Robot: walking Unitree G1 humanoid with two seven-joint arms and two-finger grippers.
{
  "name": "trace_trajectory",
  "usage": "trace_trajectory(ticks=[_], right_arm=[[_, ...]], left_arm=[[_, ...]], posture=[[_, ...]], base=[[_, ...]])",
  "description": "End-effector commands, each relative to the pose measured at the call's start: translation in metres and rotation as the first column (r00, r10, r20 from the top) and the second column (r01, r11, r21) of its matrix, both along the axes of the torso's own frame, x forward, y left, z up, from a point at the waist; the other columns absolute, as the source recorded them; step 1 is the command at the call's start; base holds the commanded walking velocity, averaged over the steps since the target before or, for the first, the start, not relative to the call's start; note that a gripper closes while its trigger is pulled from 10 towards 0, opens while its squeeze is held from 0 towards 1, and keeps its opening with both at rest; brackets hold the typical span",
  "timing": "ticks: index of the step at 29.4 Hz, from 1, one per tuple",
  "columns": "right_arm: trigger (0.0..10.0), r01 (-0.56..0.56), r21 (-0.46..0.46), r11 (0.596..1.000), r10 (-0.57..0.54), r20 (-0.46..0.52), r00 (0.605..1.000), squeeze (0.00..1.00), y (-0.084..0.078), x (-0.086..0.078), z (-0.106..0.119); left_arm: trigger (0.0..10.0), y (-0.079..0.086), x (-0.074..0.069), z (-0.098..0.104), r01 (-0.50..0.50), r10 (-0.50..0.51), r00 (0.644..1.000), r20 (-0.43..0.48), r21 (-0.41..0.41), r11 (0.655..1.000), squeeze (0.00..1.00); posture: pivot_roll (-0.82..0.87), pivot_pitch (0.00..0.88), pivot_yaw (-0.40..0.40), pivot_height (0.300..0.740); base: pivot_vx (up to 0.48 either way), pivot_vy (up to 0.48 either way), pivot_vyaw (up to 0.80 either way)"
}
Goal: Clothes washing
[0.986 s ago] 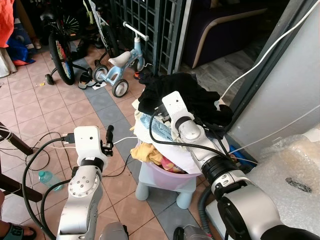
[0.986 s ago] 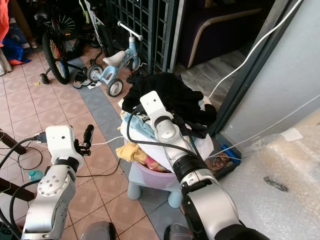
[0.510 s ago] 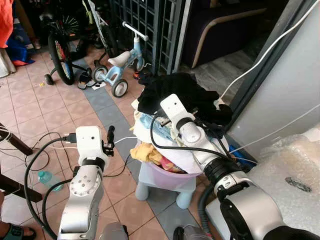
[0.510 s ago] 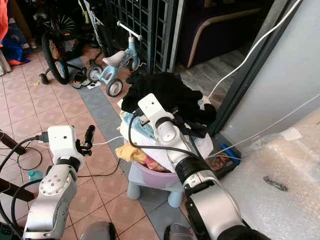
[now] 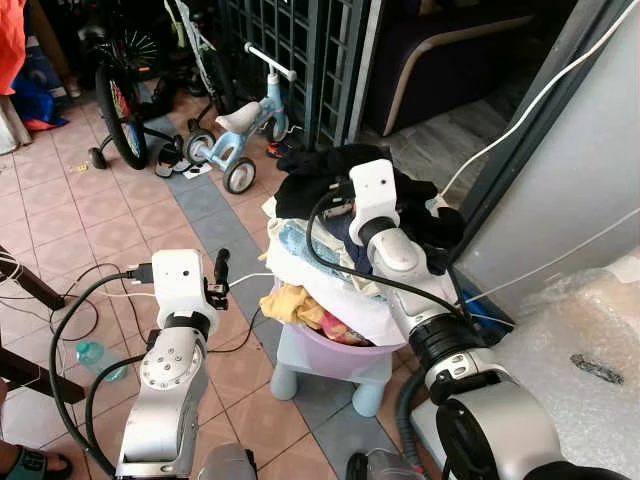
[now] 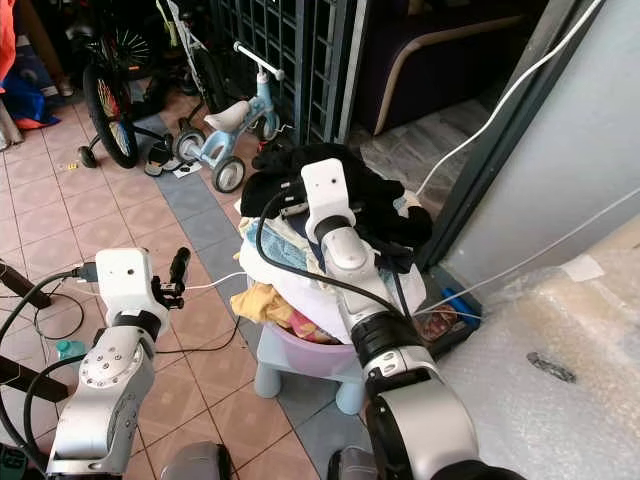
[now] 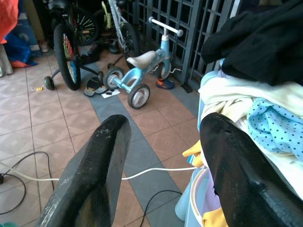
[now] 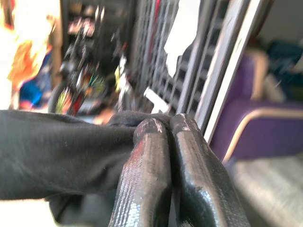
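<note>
I have the right gripper (image 8: 163,137) pinched tight on a fold of the black garment (image 6: 375,205), which lies on top of the heaped laundry in the pink basin (image 5: 340,355); the basin sits on a small pale stool (image 5: 330,380) on the tiled floor, just beside the grey wall. In the right wrist view the two fingers (image 8: 142,179) meet with black cloth bunched between and beside them, so I judge the hold to be real, though only on a small tuck near the fabric's edge. The left gripper (image 7: 161,142) hangs well apart to the left of the basin, its fingers spread wide and empty, looking across the tiles toward the blue balance bike (image 7: 142,71). To do this lift well, I would draw the right arm up and slightly back toward me slowly, letting the garment peel off the pile instead of jerking it. The dotted blue cloth (image 5: 300,245) and white pieces (image 5: 345,305) beneath are loosely stacked and could come along or slide over the rim. The basin looks top-heavy on that stool, so I would keep any pull mostly vertical. If the black cloth drags others with it, I would bring the open left gripper in to press the pile down. White cables (image 5: 520,110) run close by on the wall; I would keep the arm clear of them.
</note>
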State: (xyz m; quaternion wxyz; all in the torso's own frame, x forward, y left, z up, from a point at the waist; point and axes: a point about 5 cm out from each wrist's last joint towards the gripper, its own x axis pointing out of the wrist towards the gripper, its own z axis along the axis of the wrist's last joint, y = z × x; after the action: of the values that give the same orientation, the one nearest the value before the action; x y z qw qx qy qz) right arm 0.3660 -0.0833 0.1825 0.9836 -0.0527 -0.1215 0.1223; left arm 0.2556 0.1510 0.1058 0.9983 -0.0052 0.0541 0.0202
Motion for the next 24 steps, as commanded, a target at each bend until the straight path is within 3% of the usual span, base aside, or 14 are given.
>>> trace_trajectory(ticks=[1,2,4,6,10,11,13,14,15,24], right_arm=[[0.0,0.011,0.032,0.999,-0.014,0.094,0.995,0.00,-0.009,-0.002,0.023],[0.0,0.041,0.010,0.999,-0.042,0.208,0.977,0.00,-0.027,-0.010,0.048],[0.0,0.097,0.008,0.995,-0.096,0.255,0.962,0.00,-0.046,-0.017,0.060],[0.0,0.115,0.013,0.993,-0.115,0.261,0.959,0.00,-0.052,-0.018,0.062],[0.0,0.274,0.007,0.962,-0.265,0.280,0.923,0.00,-0.094,-0.031,0.065],[0.0,0.349,0.063,0.935,-0.353,0.242,0.904,0.00,-0.111,-0.032,0.061],[0.0,0.409,0.062,0.910,-0.412,0.216,0.885,0.00,-0.123,-0.033,0.058],[1.7,0.442,0.073,0.894,-0.447,0.218,0.868,0.00,-0.130,-0.034,0.059],[10.0,0.459,0.075,0.885,-0.463,0.221,0.858,0.00,-0.134,-0.034,0.061],[10.0,0.532,0.065,0.844,-0.533,0.215,0.819,0.00,-0.144,-0.029,0.071]], left_arm=[[10.0,-0.003,0.001,0.000,0.018,-0.018,1.000,0.003,-0.011,1.000,0.00],[10.0,-0.007,0.004,0.000,0.047,-0.046,0.999,0.004,-0.015,0.999,0.00],[10.0,-0.012,0.006,0.000,0.070,-0.070,0.998,0.003,-0.010,0.998,0.00],[10.0,-0.013,0.007,0.000,0.076,-0.076,0.997,0.004,-0.008,0.997,0.00],[10.0,-0.019,0.013,0.003,0.115,-0.115,0.993,0.027,-0.004,0.993,0.00],[10.0,-0.020,0.014,0.003,0.122,-0.122,0.992,0.029,-0.004,0.993,0.00],[10.0,-0.020,0.015,0.003,0.126,-0.126,0.992,0.030,-0.003,0.992,0.00],[10.0,-0.020,0.016,0.003,0.134,-0.134,0.990,0.033,-0.003,0.991,0.00],[10.0,-0.020,0.016,0.003,0.136,-0.135,0.990,0.033,-0.003,0.991,0.00],[10.0,-0.022,0.018,0.002,0.137,-0.136,0.990,0.042,-0.008,0.991,0.00]], posture=[[0.06,0.038,-0.030,0.740],[0.02,0.035,-0.015,0.740],[0.00,0.036,-0.008,0.740],[0.00,0.035,-0.006,0.740],[-0.03,0.027,0.010,0.740],[-0.04,0.024,0.014,0.740],[-0.04,0.023,0.015,0.740],[-0.04,0.021,0.018,0.740],[-0.04,0.018,0.020,0.740],[-0.04,0.005,0.009,0.740]], base=[[0.000,0.000,0.00],[0.000,0.000,0.00],[0.000,0.000,0.00],[0.000,0.000,0.00],[0.000,0.000,0.00],[0.000,0.000,0.00],[0.000,0.000,0.00],[0.000,0.000,-0.54],[0.000,-0.304,-0.80],[0.000,-0.325,-0.80]])
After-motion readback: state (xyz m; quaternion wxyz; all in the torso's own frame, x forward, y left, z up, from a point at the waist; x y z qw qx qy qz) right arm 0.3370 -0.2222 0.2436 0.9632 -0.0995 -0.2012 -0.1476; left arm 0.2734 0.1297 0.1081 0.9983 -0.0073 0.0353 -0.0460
